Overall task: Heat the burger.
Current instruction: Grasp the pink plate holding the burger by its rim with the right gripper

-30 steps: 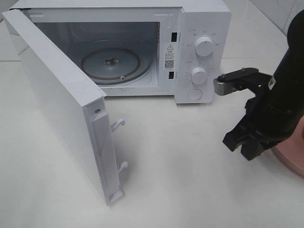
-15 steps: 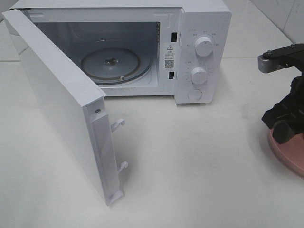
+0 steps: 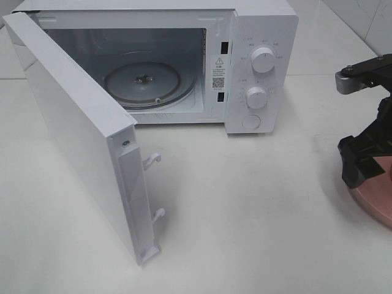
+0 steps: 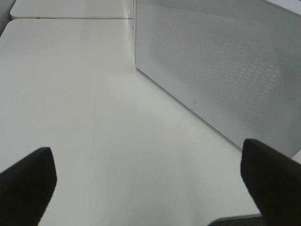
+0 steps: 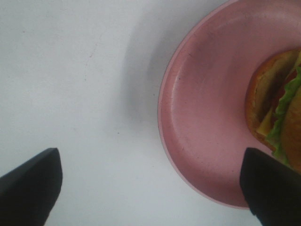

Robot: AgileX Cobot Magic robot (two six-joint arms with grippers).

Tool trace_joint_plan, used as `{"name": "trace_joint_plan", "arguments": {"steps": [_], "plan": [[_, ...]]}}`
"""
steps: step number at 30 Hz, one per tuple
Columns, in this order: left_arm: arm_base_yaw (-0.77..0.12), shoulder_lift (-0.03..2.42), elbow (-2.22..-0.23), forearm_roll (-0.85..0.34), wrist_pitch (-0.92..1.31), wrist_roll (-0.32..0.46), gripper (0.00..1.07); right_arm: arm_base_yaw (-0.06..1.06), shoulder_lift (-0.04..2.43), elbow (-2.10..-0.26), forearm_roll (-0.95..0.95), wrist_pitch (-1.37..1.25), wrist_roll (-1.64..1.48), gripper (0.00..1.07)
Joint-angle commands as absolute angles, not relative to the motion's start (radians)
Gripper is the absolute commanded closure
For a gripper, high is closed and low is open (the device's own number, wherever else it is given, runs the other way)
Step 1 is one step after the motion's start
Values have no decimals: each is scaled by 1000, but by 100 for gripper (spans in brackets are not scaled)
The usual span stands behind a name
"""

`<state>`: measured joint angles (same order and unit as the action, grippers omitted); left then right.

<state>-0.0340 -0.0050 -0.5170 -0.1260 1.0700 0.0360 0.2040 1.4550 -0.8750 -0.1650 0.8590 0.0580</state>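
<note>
Starting with the microwave (image 3: pixel 257 24): white and boxy, it stands at the back of the table (image 3: pixel 245 214) with its front wide open. An upper knob (image 3: pixel 263 60), a lower knob (image 3: pixel 256 97) and a round button (image 3: pixel 251 121) line its panel.
Door (image 3: pixel 79 135): swung far out on its left side, with the latch hooks poking out along its free edge.
Inside the microwave: the round glass turntable (image 3: pixel 144 82) lies flat on the cavity floor, bare glass showing right across it.
Plate (image 5: pixel 207 132): pink, round and shallow, flat on the table at the right edge of the high view, well apart from the microwave.
Burger (image 5: pixel 280 106): it's on the plate, off toward one side. There's golden-brown bun and green lettuce at the edge. The right wrist view cuts part of it off, and in the high view the arm hides it.
Right gripper (image 5: pixel 150 181): jaws spread wide with nothing gripped. One finger (image 5: pixel 28 183) is above bare table and the other is above the plate, near the burger. Whether it touches the plate, I can't tell.
Left gripper (image 4: pixel 150 183): jaws also spread wide with nothing gripped. It hangs above bare table just beside the door's dotted outer face, and it's out of the high view.
</note>
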Motion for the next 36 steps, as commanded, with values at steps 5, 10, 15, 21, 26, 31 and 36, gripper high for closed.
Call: {"name": "trace_joint_plan", "arguments": {"steps": [5, 10, 15, 21, 26, 31, 36], "plan": [[-37, -7, -516, -133, 1071, 38, 7, 162, 1551, -875, -150, 806, 85, 13], [-37, -7, -516, -133, 1071, 38, 7, 128, 1584, -875, -144, 768, 84, 16], [-37, -7, -516, -133, 1071, 38, 7, 128, 1616, -870, -144, 736, 84, 17], [-37, -7, -516, -133, 1071, 38, 7, 128, 1674, -870, -145, 689, 92, 18], [-37, -7, -516, -133, 1071, 38, 7, 128, 1721, -870, -146, 663, 96, 19], [-37, -7, -516, -133, 1071, 38, 7, 128, 1753, -870, -173, 614, 130, 20], [-37, -7, -516, -133, 1071, 38, 7, 128, 1785, -870, -197, 593, 144, 21]]}}
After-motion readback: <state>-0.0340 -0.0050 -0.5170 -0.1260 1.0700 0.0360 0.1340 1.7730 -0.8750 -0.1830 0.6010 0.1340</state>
